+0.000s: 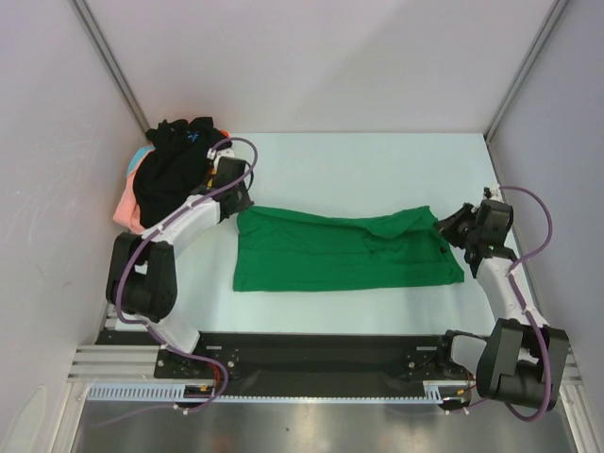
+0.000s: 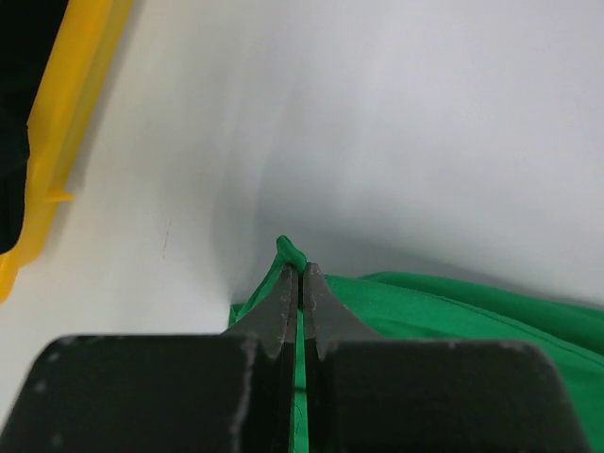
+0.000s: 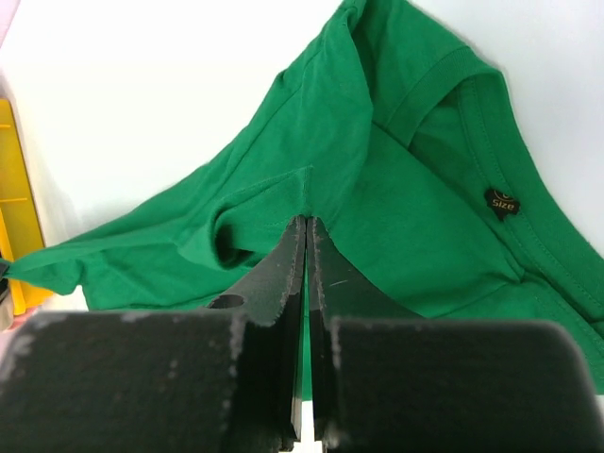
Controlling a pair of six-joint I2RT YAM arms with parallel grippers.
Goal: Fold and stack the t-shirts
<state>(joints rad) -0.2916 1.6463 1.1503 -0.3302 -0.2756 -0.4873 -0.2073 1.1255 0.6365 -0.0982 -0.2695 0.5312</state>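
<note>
The bright green t-shirt (image 1: 340, 250) lies across the middle of the white table, partly folded into a long band. My left gripper (image 1: 240, 201) is shut on its far left corner; in the left wrist view (image 2: 300, 271) green cloth (image 2: 444, 302) runs between the closed jaws. My right gripper (image 1: 445, 225) is shut on the far right edge, near the collar; in the right wrist view (image 3: 307, 225) the jaws pinch a fold of the shirt (image 3: 396, 170), with its neck label (image 3: 502, 202) to the right. The black t-shirt (image 1: 175, 168) tops a pile at the back left.
Pink or orange cloth (image 1: 126, 205) and light blue cloth (image 1: 141, 157) show under the black shirt. A yellow edge (image 2: 66, 123) lies to the left of my left gripper and also shows in the right wrist view (image 3: 15, 208). Grey walls close the table on three sides.
</note>
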